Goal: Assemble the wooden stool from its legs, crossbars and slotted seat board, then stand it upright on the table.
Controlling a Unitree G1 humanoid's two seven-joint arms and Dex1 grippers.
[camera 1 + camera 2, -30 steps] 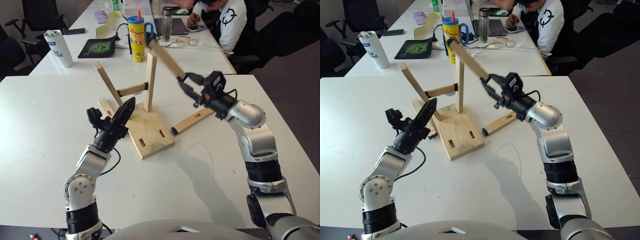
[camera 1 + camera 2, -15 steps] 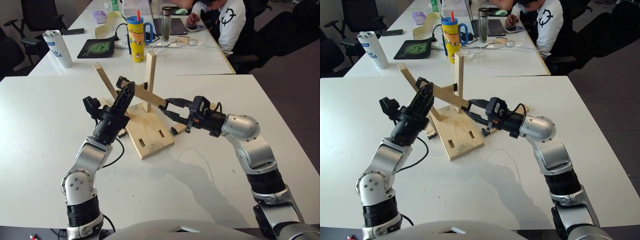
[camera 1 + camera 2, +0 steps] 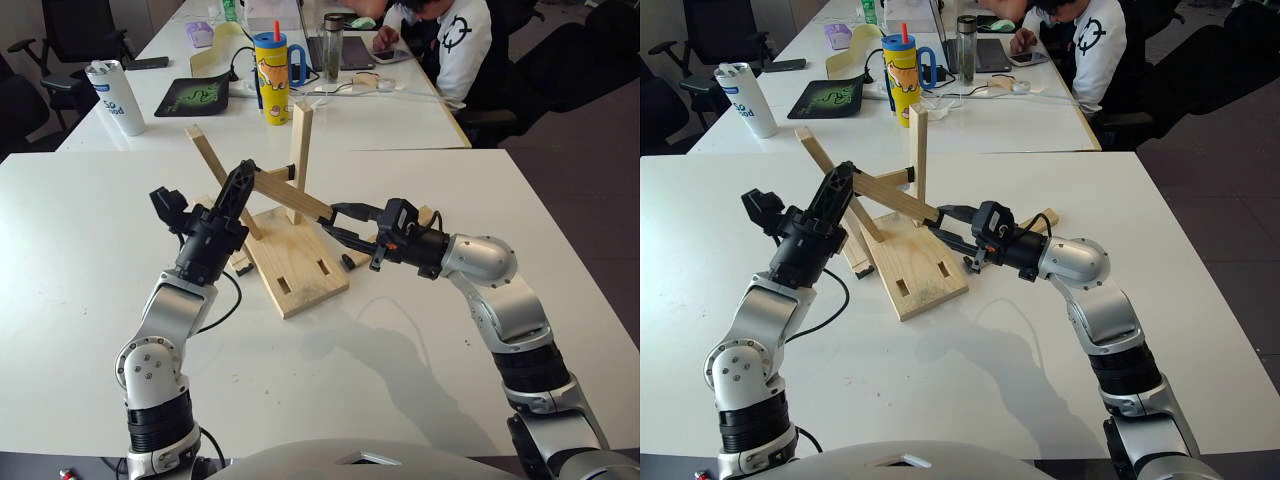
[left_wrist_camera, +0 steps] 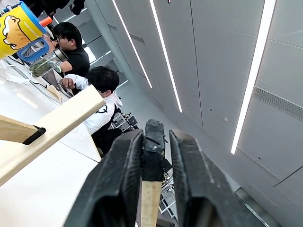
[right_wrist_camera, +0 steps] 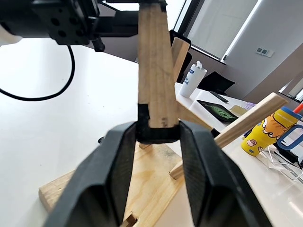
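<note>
Holding 1 wooden crossbar [image 3: 281, 188] in the air over the far part of the seat board [image 3: 300, 270], pinched at its black-tipped left end by the closed left gripper [image 3: 244, 176] and at its black-tipped right end by the closed right gripper [image 3: 336, 218]. Lying flat mid-table beneath, with 2 legs standing in the board: 1 upright leg [image 3: 302, 150], 1 leaning leg [image 3: 210, 160] tilted left.

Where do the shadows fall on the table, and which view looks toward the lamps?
Left eye view: the right arm casts a soft shadow on the white table, below itself and near the seat board. Left wrist view: it faces the ceiling light strips, so the left end effector, shut on a wooden crossbar, looks dark against them.
</note>
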